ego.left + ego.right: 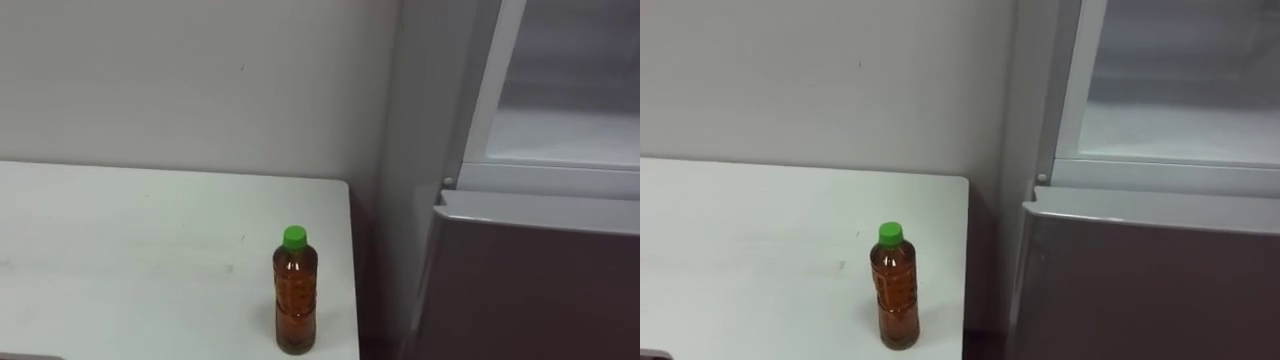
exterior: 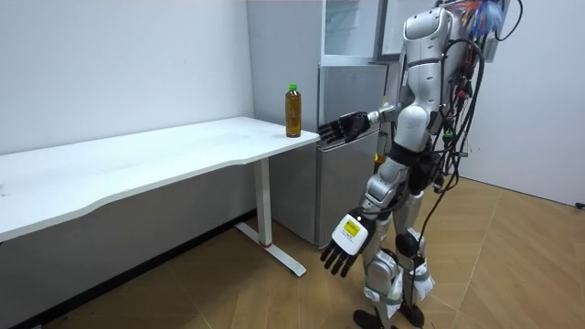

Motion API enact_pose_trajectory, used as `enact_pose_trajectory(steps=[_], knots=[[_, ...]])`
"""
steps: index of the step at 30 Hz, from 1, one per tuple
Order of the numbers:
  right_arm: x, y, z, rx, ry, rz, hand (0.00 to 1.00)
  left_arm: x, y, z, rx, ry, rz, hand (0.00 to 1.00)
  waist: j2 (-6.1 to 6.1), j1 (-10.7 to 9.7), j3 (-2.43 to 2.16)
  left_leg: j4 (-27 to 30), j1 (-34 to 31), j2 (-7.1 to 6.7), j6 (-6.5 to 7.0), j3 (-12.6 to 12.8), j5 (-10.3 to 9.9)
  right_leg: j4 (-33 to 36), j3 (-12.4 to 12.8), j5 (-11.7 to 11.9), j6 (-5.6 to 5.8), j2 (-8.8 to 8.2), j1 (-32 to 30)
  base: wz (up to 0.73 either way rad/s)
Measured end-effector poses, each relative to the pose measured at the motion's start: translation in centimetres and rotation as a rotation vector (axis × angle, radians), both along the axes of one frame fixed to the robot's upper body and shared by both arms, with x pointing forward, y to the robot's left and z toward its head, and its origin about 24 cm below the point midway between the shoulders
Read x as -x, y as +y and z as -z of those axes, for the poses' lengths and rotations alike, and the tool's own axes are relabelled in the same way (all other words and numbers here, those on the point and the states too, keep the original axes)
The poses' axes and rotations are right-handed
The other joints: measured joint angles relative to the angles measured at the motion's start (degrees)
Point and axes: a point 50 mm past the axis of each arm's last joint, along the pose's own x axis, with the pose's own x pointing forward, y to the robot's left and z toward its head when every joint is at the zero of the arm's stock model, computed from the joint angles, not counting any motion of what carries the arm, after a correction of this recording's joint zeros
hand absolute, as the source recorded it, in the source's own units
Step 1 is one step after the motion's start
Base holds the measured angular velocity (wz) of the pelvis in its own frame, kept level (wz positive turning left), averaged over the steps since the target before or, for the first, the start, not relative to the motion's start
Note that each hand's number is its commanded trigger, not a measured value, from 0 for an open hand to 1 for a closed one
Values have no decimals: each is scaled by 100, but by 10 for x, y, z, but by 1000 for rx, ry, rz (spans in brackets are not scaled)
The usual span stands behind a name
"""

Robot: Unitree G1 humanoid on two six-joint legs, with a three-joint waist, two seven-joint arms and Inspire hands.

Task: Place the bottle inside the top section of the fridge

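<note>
A bottle [image 1: 296, 295] of amber liquid with a green cap stands upright on the white table [image 1: 140, 250], close to the table's right end and front edge. Right of the table is the fridge, with its pale upper compartment [image 1: 565, 130] in a white frame above the grey lower door [image 1: 540, 290]. In the room view I stand at the table's corner, facing the bottle [image 2: 292, 111]. My right hand [image 2: 340, 127] is raised at table height with relaxed fingers, a short way from the bottle and not touching it. My left hand [image 2: 345, 239] hangs low by my thigh, fingers spread.
A plain wall runs behind the table. A narrow dark gap [image 1: 368, 270] separates the table's end from the fridge side. The table stretches far towards the room view's left, on white legs [image 2: 267, 206] over a wooden floor.
</note>
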Motion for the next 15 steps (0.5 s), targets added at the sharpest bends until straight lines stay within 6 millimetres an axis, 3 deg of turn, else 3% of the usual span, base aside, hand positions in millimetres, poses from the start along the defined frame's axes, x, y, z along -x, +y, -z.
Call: enact_pose_trajectory(steps=[4,15], knots=[[-4,12,-14,-38,-54,-43,0,2,0,0,-8,23,47,0,30,110,13,37,-3,15,0,3,-1,83,-14,0,-1,-12,-28,0],[-21,24,-52,-74,-221,-95,0,6,0,1,-21,61,98,0,64,142,22,128,-95,25,10,1,-5,86,-11,8,-11,-29,-117,0]])
